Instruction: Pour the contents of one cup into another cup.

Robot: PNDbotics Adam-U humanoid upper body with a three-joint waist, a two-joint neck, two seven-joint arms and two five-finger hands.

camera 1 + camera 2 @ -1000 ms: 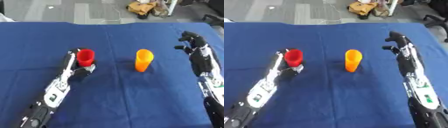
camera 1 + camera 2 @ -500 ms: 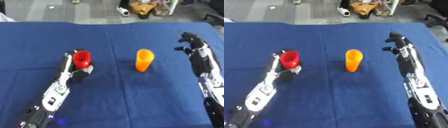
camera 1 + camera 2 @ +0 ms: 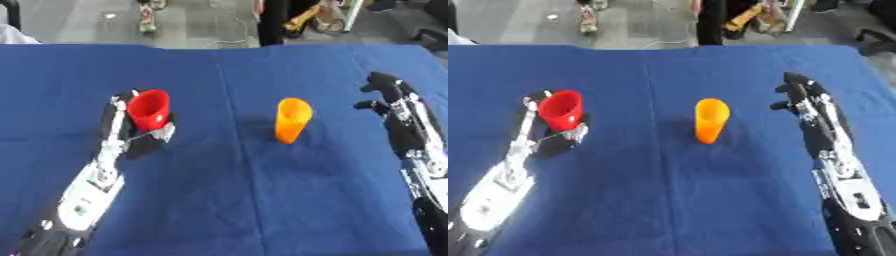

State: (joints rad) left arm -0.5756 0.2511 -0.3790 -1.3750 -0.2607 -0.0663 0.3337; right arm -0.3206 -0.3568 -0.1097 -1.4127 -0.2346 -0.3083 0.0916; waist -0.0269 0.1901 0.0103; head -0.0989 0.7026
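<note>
My left hand [image 3: 140, 137] has its fingers wrapped round the small red plastic cup [image 3: 149, 108], the tall upright orange cup [image 3: 291, 120] off to its right, nearer than my bent-fingered right hand [image 3: 391, 95].

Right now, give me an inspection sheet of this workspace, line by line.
Surface: table under a blue cloth, flat.
Job's things: red plastic cup, mouth toward the camera, in the left hand; tall orange plastic cup standing alone mid-table, contents not visible.
Clutter: nothing seen on the cloth.
Hands: left hand curled round the red cup; right hand open, fingers partly bent, apart from the orange cup.
Cables: a thin cable on the floor beyond the table.
Surroundings: grey floor with items and a person's legs at the far edge.
</note>
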